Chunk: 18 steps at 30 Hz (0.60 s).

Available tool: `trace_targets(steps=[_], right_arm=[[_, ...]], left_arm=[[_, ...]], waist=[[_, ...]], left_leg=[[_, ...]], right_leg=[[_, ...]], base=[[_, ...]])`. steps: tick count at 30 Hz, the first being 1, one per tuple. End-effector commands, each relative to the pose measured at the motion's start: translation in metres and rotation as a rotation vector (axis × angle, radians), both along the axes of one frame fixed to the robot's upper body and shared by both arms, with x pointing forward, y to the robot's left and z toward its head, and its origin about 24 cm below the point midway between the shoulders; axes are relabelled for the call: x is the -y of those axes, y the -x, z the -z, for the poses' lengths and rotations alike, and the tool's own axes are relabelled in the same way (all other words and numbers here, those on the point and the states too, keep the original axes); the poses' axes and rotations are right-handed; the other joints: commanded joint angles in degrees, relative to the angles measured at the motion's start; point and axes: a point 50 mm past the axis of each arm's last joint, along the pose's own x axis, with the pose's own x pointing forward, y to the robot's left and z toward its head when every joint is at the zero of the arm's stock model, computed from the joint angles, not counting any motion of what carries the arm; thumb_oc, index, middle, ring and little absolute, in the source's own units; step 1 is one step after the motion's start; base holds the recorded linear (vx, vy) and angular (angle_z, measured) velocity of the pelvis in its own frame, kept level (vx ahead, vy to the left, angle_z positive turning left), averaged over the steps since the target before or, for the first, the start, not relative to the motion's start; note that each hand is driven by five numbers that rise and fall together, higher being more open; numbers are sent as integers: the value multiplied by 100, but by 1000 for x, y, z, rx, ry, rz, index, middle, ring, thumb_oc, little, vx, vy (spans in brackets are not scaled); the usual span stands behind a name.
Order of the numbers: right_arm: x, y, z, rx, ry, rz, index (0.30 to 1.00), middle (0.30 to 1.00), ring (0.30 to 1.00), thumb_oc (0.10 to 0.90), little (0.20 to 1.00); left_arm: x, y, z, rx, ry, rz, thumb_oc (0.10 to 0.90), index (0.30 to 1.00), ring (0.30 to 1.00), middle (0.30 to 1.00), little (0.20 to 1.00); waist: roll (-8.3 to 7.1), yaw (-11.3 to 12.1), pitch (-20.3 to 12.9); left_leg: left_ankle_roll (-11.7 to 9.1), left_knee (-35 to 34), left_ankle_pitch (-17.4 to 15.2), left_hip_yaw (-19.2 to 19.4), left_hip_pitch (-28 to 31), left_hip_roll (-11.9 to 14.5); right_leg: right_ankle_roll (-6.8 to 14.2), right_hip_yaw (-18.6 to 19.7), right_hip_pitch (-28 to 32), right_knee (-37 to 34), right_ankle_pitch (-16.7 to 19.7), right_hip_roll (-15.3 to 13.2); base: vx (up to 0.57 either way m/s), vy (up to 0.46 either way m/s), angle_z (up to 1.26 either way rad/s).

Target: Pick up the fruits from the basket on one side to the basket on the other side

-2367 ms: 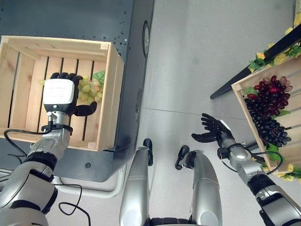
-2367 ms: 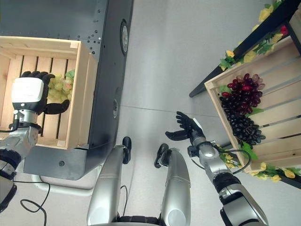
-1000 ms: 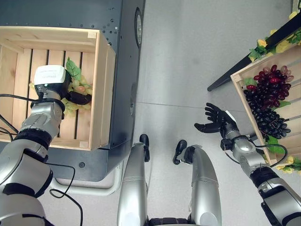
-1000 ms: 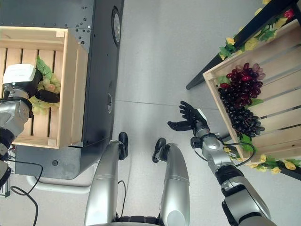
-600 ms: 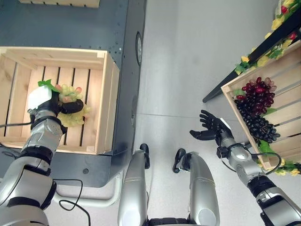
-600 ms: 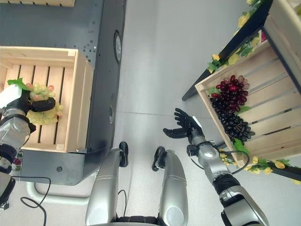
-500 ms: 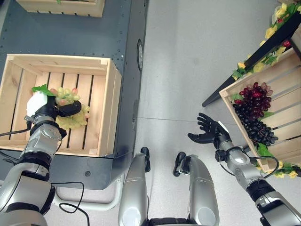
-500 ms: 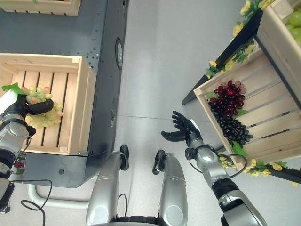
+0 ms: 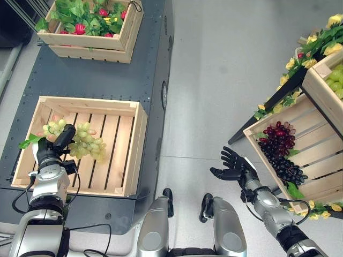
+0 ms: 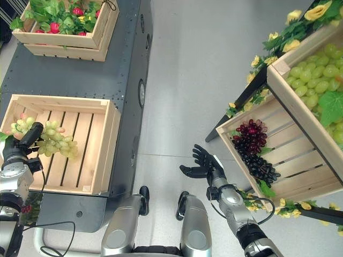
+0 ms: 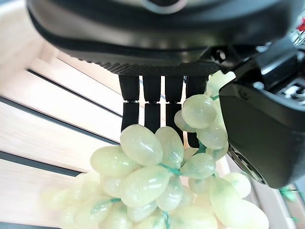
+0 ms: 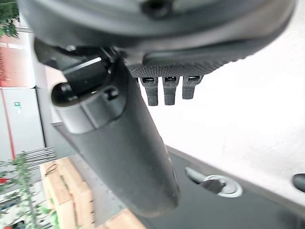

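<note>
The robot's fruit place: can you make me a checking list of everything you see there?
Surface: dark metal platform on the robot's left; grey floor.
Job's things: green grapes held over the slatted crate; dark grapes in the tilted crate.
Clutter: crate of leaves and red fruit; upper crate of green grapes.
Hands: left hand curled round the green grapes; right hand open over the floor.
Cables: nothing seen.
Surroundings: yellow flowers along the stand.

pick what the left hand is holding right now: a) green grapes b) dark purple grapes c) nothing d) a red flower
a: the left hand is curled round a bunch of green grapes above the slatted wooden crate, and the left wrist view shows the pale green grapes against its fingers.
</note>
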Motion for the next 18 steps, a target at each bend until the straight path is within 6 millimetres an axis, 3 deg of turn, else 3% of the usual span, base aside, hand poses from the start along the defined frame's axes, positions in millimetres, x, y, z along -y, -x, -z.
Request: trace_targets(steps=[1,3,7,9,18], right_arm=[[1,-6,-25,164,-51,-34,900,900,900,800,900],[0,-4,-28,181,-60,-70,900,900,900,800,900],[-2,-8,-34,206,-82,-109,900,900,900,800,900],[-7,-15,-43,231,-92,-155,900,900,900,800,900],[-42,-53,-114,425,-76,-352,900,900,900,800,900]], left_arm=[[-6,-3,-51,260,-151,24,400,300,300,300,300],[7,-8,-57,253,-263,110,400,300,300,300,300],[25,-17,-65,276,-334,206,400,300,300,300,300],[39,-26,-79,303,-403,291,400,300,300,300,300],[79,-47,-158,490,-623,489,400,300,300,300,300]], waist=[[316,-76,-1141],[363,-60,-1459],[409,-28,-1734],[421,6,-1914],[438,96,-2439]], left_leg=[[175,-765,-174,-41,600,-549],[133,-1211,-56,-101,933,-579],[103,-1613,101,-195,1203,-579],[76,-1873,209,-271,1349,-577],[-15,-2752,534,-319,1689,-564]], right_leg=[[-106,73,489,-849,362,128],[-87,18,914,-1402,472,224],[-58,-24,1223,-1866,661,296],[-34,-27,1418,-2219,824,347],[90,14,1866,-3521,1466,516]], base=[[81,-57,3],[80,-63,2],[31,-59,4],[7,-86,10],[-6,-79,5]])
